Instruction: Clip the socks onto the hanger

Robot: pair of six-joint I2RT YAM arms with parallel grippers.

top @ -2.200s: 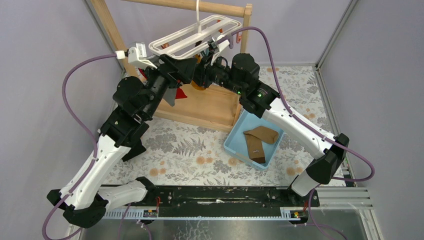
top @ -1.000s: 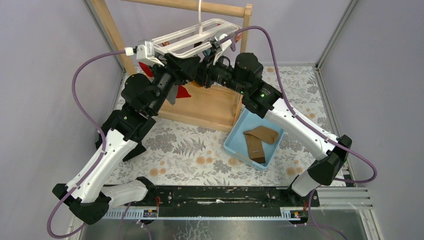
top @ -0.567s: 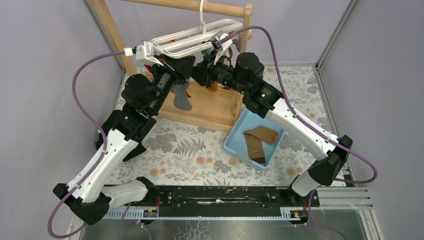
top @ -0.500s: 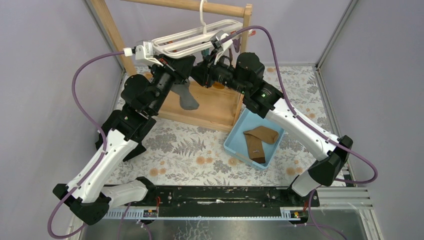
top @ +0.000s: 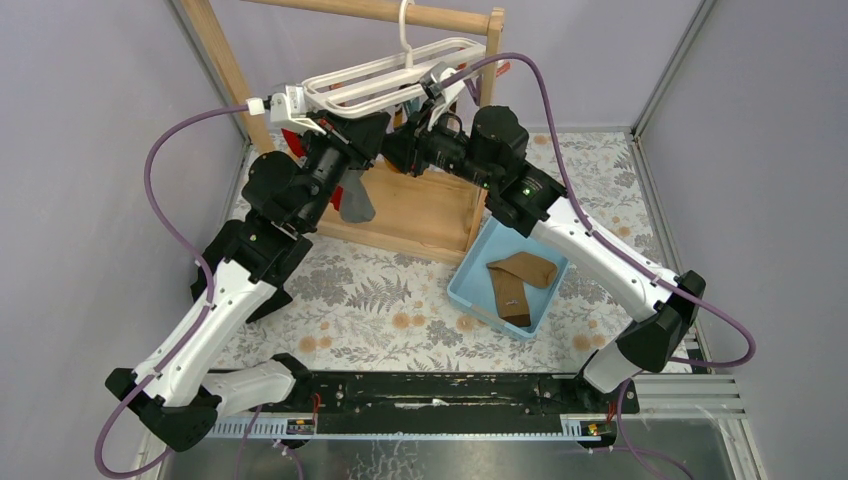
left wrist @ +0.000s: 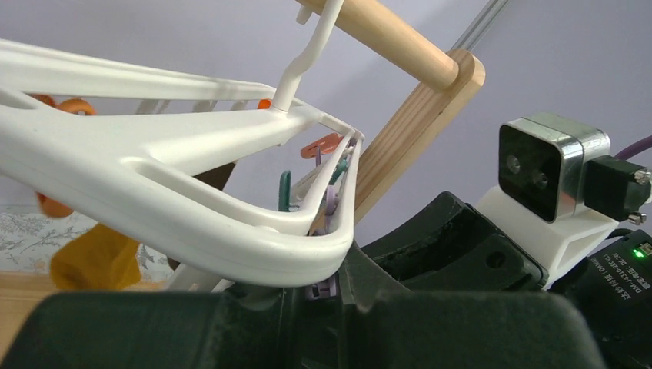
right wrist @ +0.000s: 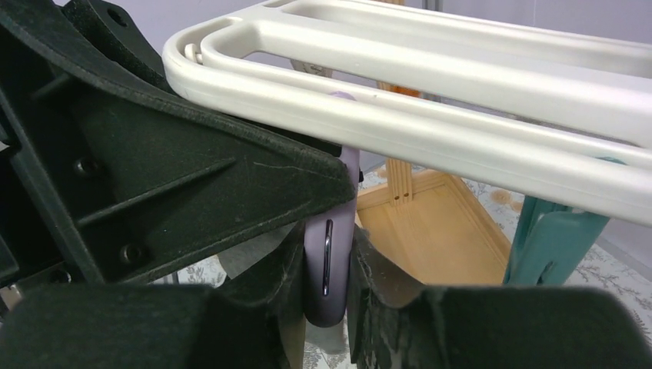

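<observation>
Top external: socks point(top: 512, 292) lie in blue bin point(top: 468, 262) at 4 o'clock on the table; hanger point(top: 385, 78) hangs from rail point(top: 440, 15) at 12 o'clock.
Both arms are raised to the hanger's near end, so the socks sit well apart from the right gripper point(right wrist: 329, 296), roughly at its 5 o'clock, with nothing touching them. Right wrist: jaws almost closed, pinching a lilac clip point(right wrist: 330, 231) that hangs under the frame's bar, one pad on each side of it. Teal clip point(right wrist: 550, 238) hangs at 3 o'clock of the lilac one. Coming in from 9 o'clock, the left gripper point(left wrist: 315, 307) has its fingers just under the frame's rounded corner. Left wrist doesn't show whether it is open, closed or holding anything. Grey sock point(top: 355, 200) dangles below it.
</observation>
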